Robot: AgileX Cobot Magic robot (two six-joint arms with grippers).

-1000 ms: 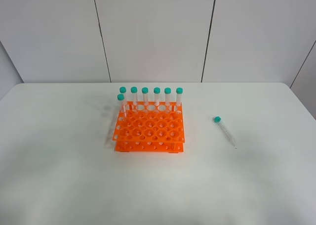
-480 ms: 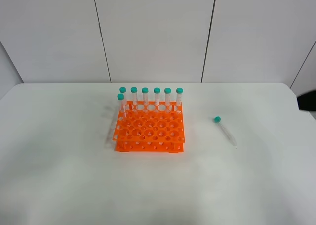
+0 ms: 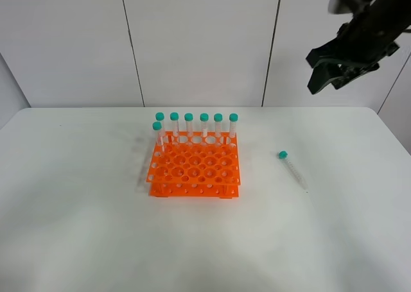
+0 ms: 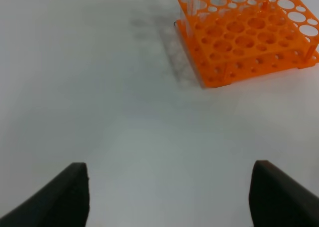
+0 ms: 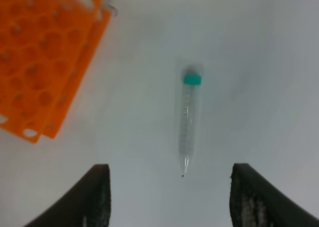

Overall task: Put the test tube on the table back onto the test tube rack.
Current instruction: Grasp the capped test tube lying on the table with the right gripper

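Observation:
The test tube (image 3: 293,170) lies flat on the white table (image 3: 77,228), right of the rack, its teal cap pointing away and its tip toward the front. In the right wrist view the test tube (image 5: 189,119) lies ahead of my open right gripper (image 5: 169,202), with nothing between the fingers. From the exterior view, my right gripper (image 3: 323,85) hangs high above the table's far right. The orange test tube rack (image 3: 194,170) stands mid-table; the left wrist view shows the rack (image 4: 249,42) far ahead of my open left gripper (image 4: 169,197).
Several teal-capped tubes (image 3: 196,124) stand upright in the rack's back row and one more at its left. White wall panels rise behind the table's far edge. Bare tabletop surrounds the rack and the lying tube.
My right arm has come in from the right edge and risen to the upper right of the exterior view. The tube and rack have not moved.

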